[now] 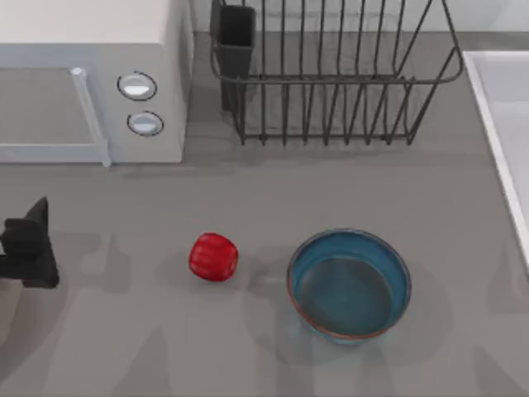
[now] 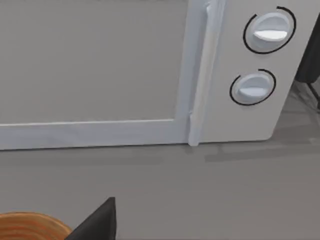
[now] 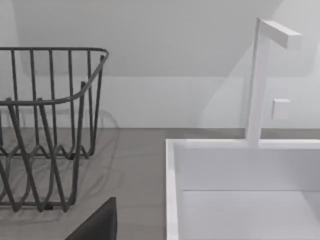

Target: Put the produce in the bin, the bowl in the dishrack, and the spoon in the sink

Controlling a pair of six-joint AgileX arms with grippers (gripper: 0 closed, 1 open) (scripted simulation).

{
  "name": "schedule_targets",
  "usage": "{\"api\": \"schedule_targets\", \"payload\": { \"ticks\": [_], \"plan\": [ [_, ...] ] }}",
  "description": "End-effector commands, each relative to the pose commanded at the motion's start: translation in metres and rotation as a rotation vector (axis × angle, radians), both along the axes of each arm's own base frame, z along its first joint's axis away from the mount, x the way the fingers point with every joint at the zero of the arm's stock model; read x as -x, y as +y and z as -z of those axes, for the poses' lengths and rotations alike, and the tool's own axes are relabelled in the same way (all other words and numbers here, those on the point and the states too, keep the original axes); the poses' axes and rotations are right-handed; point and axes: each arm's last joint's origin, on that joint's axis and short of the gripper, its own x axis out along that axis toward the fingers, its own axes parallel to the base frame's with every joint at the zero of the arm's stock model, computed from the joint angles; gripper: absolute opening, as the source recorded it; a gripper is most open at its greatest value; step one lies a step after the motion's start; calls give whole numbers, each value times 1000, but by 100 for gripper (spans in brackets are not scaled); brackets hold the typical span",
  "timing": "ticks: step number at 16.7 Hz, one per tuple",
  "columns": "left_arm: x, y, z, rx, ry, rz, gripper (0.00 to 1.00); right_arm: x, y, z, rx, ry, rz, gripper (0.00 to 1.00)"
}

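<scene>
The produce (image 1: 213, 257), a glossy red ribbed ball, lies on the grey counter left of centre. Just to its right stands the blue bowl (image 1: 349, 285) with a reddish-brown rim, upright and empty. The dark wire dishrack (image 1: 331, 83) stands at the back, with its utensil cup (image 1: 235, 37) at its left corner. The sink (image 1: 489, 124) runs along the right edge. The spoon is out of view. My left gripper (image 1: 29, 248) hangs at the far left edge, well away from the produce. A dark part of my right gripper (image 3: 97, 225) shows between the dishrack (image 3: 45, 125) and the sink (image 3: 172, 190).
A white microwave (image 1: 91, 83) with two round knobs fills the back left; its door (image 2: 90, 65) faces the left wrist camera. An orange-brown ribbed round rim (image 2: 27, 225), possibly the bin, sits beside the left gripper (image 2: 97, 225). A white faucet (image 3: 257, 80) rises behind the sink.
</scene>
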Motion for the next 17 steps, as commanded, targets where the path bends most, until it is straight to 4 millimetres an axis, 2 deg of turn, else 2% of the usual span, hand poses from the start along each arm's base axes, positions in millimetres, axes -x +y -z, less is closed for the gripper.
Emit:
{"api": "schedule_targets", "payload": {
  "ticks": [4,8,13,17],
  "plan": [
    [-37,-22,-25,-13,255,80,100,0,0,0,0,0,0,100],
    [-83,-57,-33,-58,515,151,100,0,0,0,0,0,0,100],
    [-135,-111,-16,-148,802,213,100,0,0,0,0,0,0,100],
    [-161,-151,9,-226,975,239,100,0,0,0,0,0,0,100]
  ]
}}
